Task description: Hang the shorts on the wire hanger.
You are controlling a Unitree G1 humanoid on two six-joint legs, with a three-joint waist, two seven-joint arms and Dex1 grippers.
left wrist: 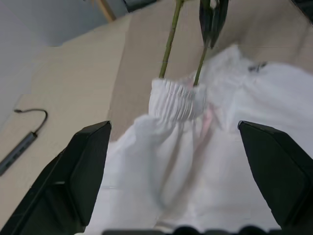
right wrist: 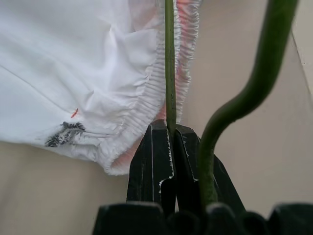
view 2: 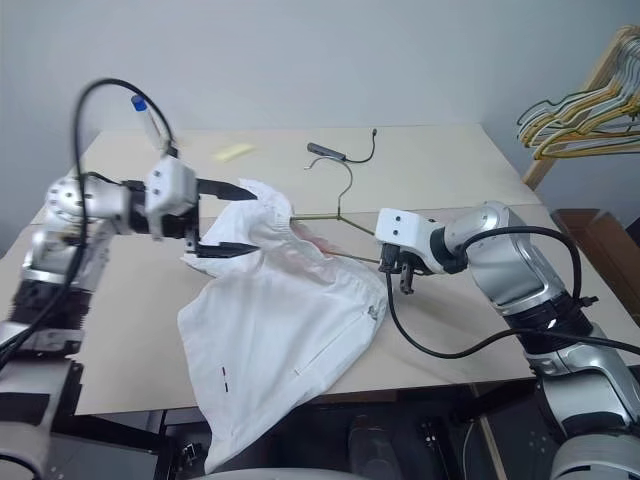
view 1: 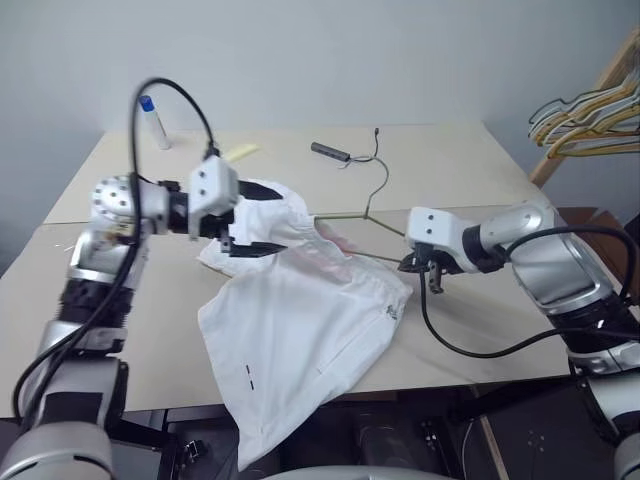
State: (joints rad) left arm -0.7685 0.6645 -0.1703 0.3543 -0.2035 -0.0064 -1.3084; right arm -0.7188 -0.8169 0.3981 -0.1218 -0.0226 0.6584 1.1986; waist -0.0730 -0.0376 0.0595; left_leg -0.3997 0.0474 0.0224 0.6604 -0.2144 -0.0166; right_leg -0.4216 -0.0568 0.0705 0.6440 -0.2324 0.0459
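The right claw (right wrist: 168, 142) is pinched tight on the thin green wire of the wire hanger (view 1: 372, 205), its two black fingers (right wrist: 151, 156) pressed together with the wire running up between them beside the gathered waistband. The left claw (view 2: 222, 217) stands spread wide, holding nothing, its fingers (left wrist: 83, 166) set far apart on either side of the bunched white cloth at the upper end of the shorts (view 1: 300, 330); whether the fingertips touch the cloth cannot be told. The shorts lie in the middle of the tan surface (view 1: 480, 330), waistband toward the right claw, with one leg hanging over the near edge. Two arms of the wire run into the waistband opening, while the hanger's hook stands up in the air behind the shorts. A small dark mark and a tiny red stitch show on the cloth near the waistband, too blurred to read as writing. A dark cabled adapter (view 1: 331, 151) and a white tube with a blue cap (view 1: 153, 120) sit at the far side, and a bunch of yellow and dark hangers (view 1: 590, 120) is off to the right.
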